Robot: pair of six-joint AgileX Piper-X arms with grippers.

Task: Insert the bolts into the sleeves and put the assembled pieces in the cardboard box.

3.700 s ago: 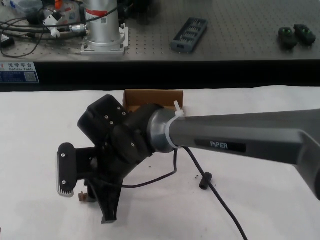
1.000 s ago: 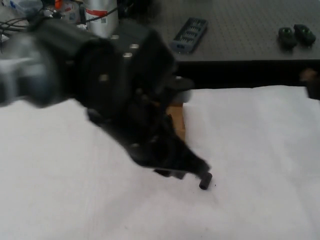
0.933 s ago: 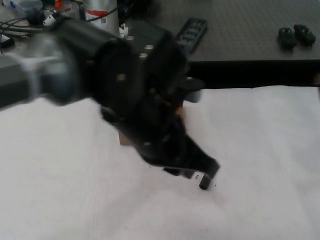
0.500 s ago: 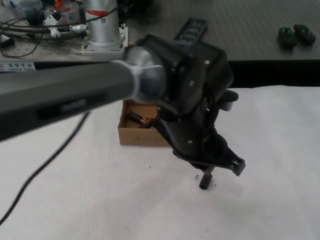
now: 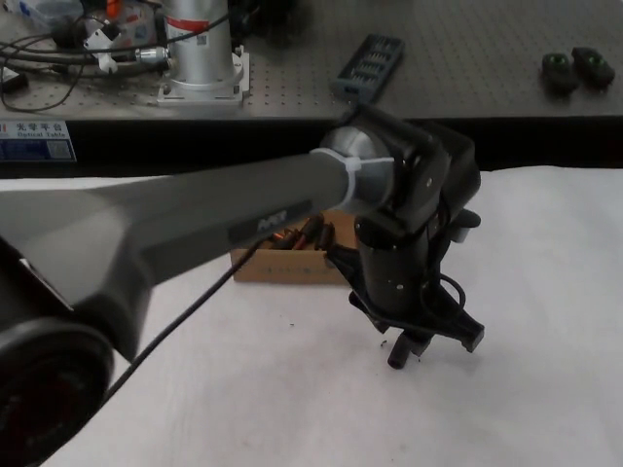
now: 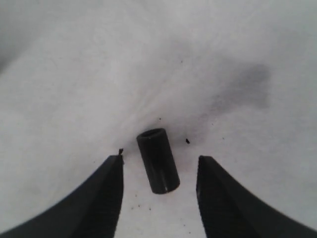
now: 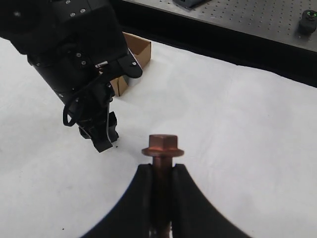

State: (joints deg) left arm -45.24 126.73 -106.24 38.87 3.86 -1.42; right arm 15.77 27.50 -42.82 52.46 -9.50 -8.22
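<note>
Two grippers: one is spread over a sleeve and the other pinches a bolt, as seen from beside the bench.
High view, left gripper (image 5: 417, 339): points down, low over the white cloth (image 5: 545, 292), near the open brown cardboard box (image 5: 292, 265).
High view, sleeve: the short black cylindrical sleeve (image 5: 396, 356) lies on the cloth under the fingertips. Copper-coloured pieces sit inside the box.
Left wrist view, fingers (image 6: 106, 198): spread apart, one on each side of the sleeve (image 6: 157, 161). Neither appears to touch it.
Left wrist view, sleeve: lies on its side, hollow end visible, slightly askew to the jaws.
Right wrist view, right gripper (image 7: 162, 169): pressed together on the shank of a copper-coloured hex-headed flange bolt (image 7: 162, 146). The head stands clear above the fingertips, over the cloth and well apart from the left gripper.
Handling, judged: the sleeve looks light, stiff and smooth. Being round, it may roll or skid when pinched. Grip it across the middle of the barrel, leaving the bore free for the bolt.
</note>
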